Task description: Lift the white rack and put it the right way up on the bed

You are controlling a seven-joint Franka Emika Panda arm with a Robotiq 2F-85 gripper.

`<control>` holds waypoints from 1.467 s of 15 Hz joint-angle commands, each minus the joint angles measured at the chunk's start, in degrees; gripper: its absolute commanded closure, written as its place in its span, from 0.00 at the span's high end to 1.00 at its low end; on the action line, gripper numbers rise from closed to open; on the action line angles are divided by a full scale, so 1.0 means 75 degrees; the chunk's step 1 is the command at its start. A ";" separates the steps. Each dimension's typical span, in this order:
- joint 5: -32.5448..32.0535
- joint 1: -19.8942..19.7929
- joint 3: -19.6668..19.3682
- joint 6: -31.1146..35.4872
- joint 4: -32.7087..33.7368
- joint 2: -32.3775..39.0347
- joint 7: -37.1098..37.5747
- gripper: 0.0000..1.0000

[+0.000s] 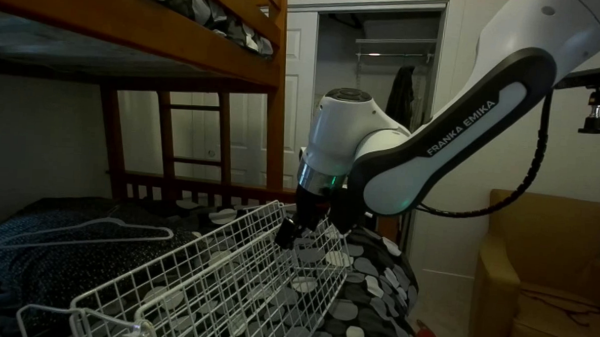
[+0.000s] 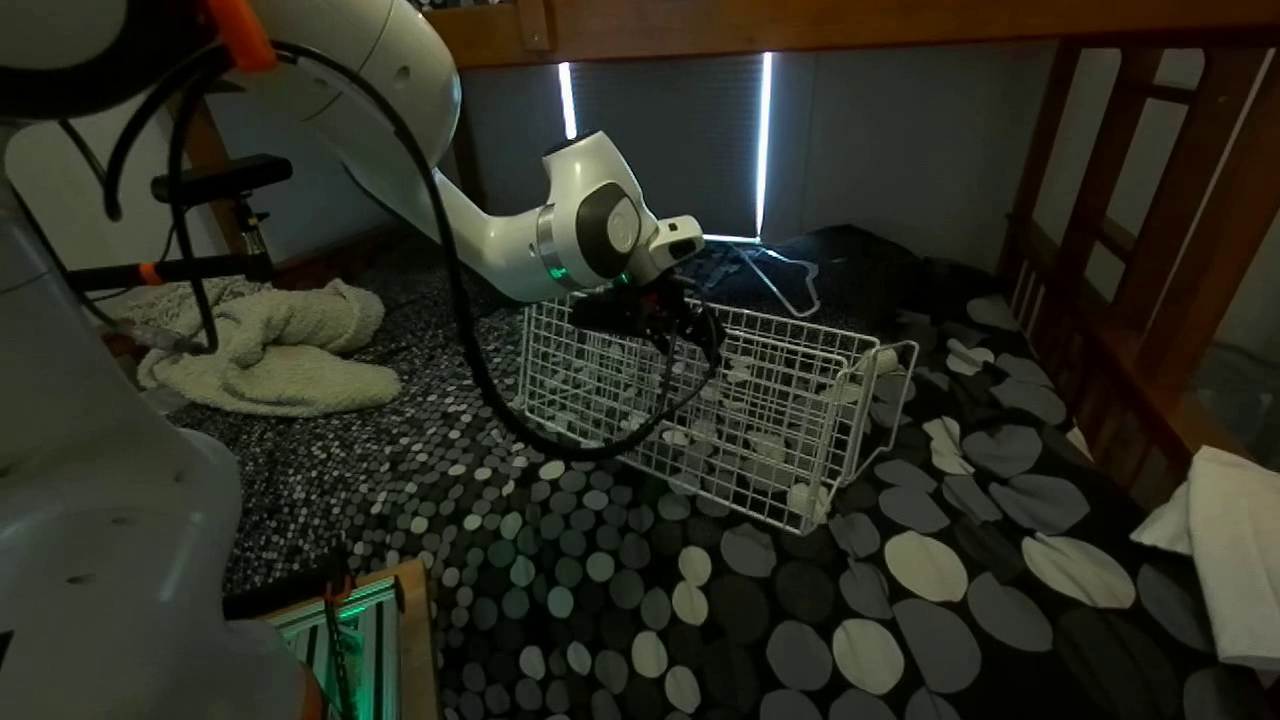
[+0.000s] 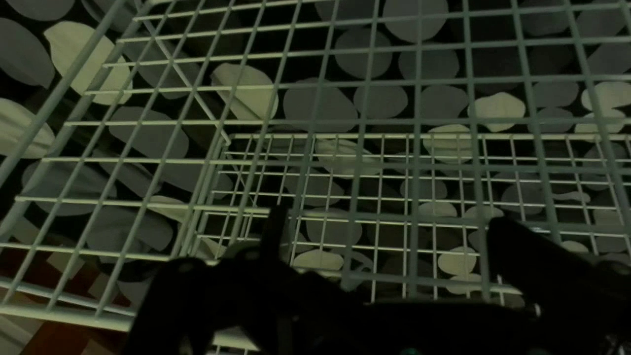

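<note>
Dotted bed [image 2: 690, 605], dimly lit: beneath the rack [image 1: 214, 268], bearing it. Rack, white wire: one, on the bed, likely lying on its side. Hanger [image 1: 107, 241]: one, just beside the rack, apart from it. Claw [image 3: 388, 217]: one, at the rack's mesh, fingers [image 3: 527, 254] apart; whether they touch wire, cannot tell. Handling: set the fingers astride a thick edge wire rather than thin mesh, close fully, lift slowly, then turn; the rack looks unwieldy and could swing or snag.
</note>
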 commanded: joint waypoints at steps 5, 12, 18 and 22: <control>-0.0409 0.0001 0.0000 -0.0054 0.0445 0.0221 0.0314 1.00; -0.0434 0.0000 -0.0002 -0.0056 0.0454 0.0249 0.0316 1.00; -0.0717 0.0005 -0.0043 0.0032 0.1135 0.0946 0.0580 1.00; -0.0754 0.0056 -0.0038 0.0105 0.1614 0.1371 0.0610 1.00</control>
